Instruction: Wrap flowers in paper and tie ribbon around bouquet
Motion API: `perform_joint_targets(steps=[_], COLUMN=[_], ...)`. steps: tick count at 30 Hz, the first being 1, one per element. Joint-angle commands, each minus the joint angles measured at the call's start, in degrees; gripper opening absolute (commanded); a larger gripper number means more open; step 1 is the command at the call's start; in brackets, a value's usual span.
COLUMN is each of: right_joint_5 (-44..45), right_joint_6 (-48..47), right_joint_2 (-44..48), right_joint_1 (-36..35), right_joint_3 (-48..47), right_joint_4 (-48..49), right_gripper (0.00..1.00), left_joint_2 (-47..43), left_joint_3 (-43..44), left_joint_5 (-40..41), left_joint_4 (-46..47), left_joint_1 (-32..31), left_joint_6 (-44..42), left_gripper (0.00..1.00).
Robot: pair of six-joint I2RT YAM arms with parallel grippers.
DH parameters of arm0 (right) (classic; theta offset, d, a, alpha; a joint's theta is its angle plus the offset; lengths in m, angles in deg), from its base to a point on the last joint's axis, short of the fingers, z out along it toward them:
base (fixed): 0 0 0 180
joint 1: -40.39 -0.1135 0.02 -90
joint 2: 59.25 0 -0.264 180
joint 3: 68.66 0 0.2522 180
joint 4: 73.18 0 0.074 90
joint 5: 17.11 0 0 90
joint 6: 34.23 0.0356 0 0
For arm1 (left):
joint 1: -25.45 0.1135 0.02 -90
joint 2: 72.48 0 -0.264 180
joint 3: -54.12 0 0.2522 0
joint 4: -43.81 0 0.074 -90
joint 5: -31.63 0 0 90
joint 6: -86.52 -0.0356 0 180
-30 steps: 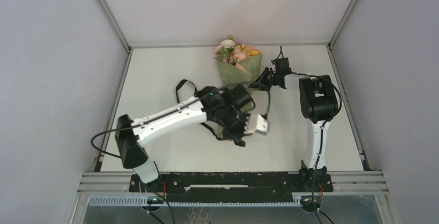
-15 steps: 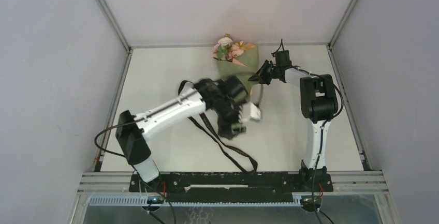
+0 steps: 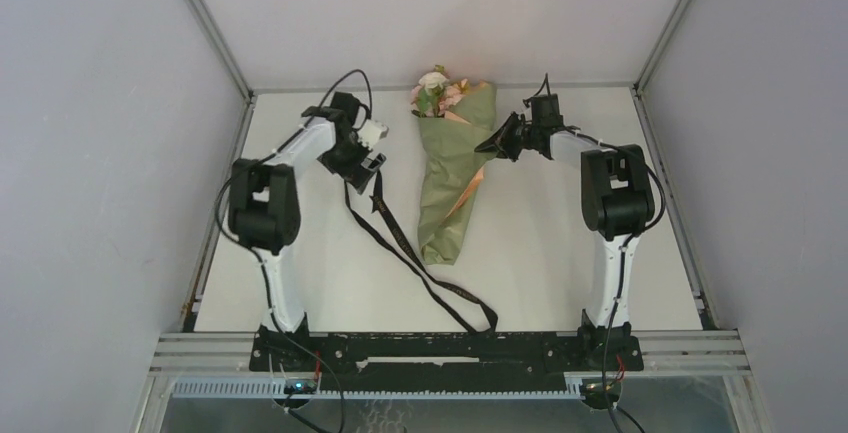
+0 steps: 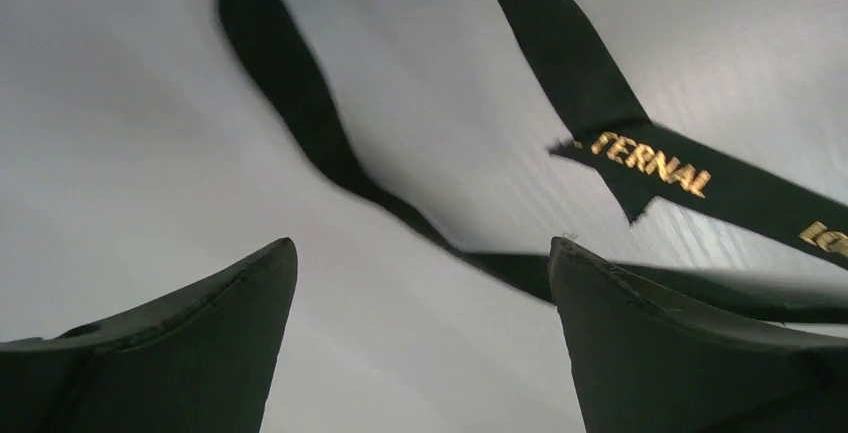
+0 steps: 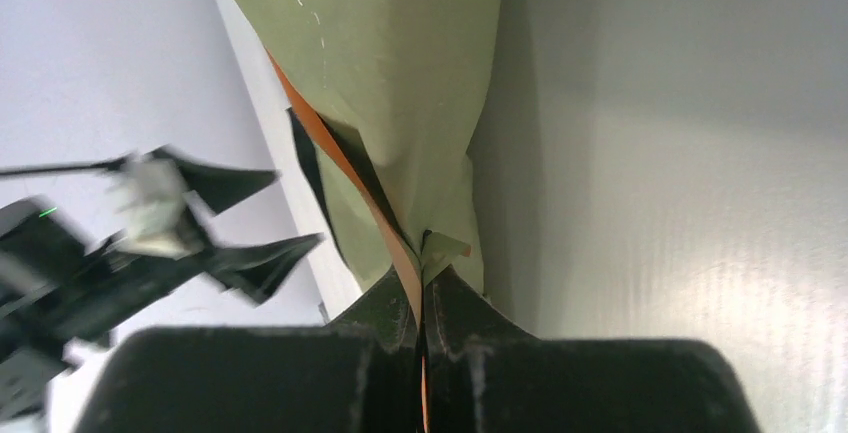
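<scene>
The wrapping looks finished. The paper (image 5: 400,73) is rolled into a tapering cone, olive outside with a peach-orange edge along the seam. The flowers (image 3: 440,93) show from its wide end at the upper centre of the overhead frame. The bouquet (image 3: 452,168) is held a little off the worktop (image 3: 560,253), its narrow tip pointing toward the lower centre.

The right gripper (image 3: 497,143), at the upper right of the cone, is clenched on the paper's edge at the seam. Its wrist view shows it pinched on the olive and orange layers, which I judge keeps the roll from springing open.

The tying is not yet done. The ribbon (image 3: 415,258) lies loose on the worktop, running from just below the left gripper (image 3: 368,156) diagonally past the cone's tip to the lower centre, where it doubles back. It is beside the tip, not around the cone; whether it slips beneath the tip I cannot tell. The left gripper, at the cone's upper left, is released and spread wide above the ribbon's gold-lettered end, grasping nothing. Passing the ribbon round the cone and knotting it remain.
</scene>
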Motion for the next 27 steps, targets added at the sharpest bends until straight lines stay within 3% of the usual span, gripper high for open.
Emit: perform_joint_targets(steps=[1, 3, 5, 7, 10, 14, 23, 27], right_joint_5=[-2.7, -3.2, -4.0, -4.8, -5.8, -7.0, -6.9, -5.1], right_joint_6=[4.8, 6.2, 8.0, 9.5, 11.4, 15.5, 20.0, 20.9], right_joint_2=[7.7, 8.7, 9.5, 10.0, 10.6, 12.5, 16.6, 16.4], right_joint_1=[-0.8, -1.2, -1.6, -2.3, -3.0, -4.6, -12.8, -17.5], right_joint_3=[0.3, 1.2, 2.2, 2.8, 3.3, 5.8, 12.9, 17.1], right_joint_4=[5.0, 6.1, 8.5, 9.8, 11.4, 15.8, 24.1, 27.7], right_gripper=[0.0, 0.0, 0.0, 0.0, 0.0, 0.0, 0.0, 0.0], left_joint_2=[7.0, 9.3, 9.7, 10.4, 11.5, 11.2, 9.9, 5.4], left_joint_3=[5.2, 6.7, 7.2, 8.1, 9.9, 9.4, 7.4, 4.4], left_joint_5=[4.1, 3.8, 2.5, -0.2, -2.1, -4.8, -9.1, -12.5], left_joint_4=[0.3, -0.8, -1.1, -2.0, -4.7, -6.0, -3.8, -1.1], left_joint_1=[-0.5, -0.2, -0.1, -0.1, -0.1, 0.2, 2.6, 4.1], left_joint_6=[-0.3, 0.0, 0.6, 1.1, 1.5, 2.4, 7.1, 9.2], left_gripper=[1.0, 0.86, 0.83, 0.71, 0.46, 0.02, 0.0, 0.0])
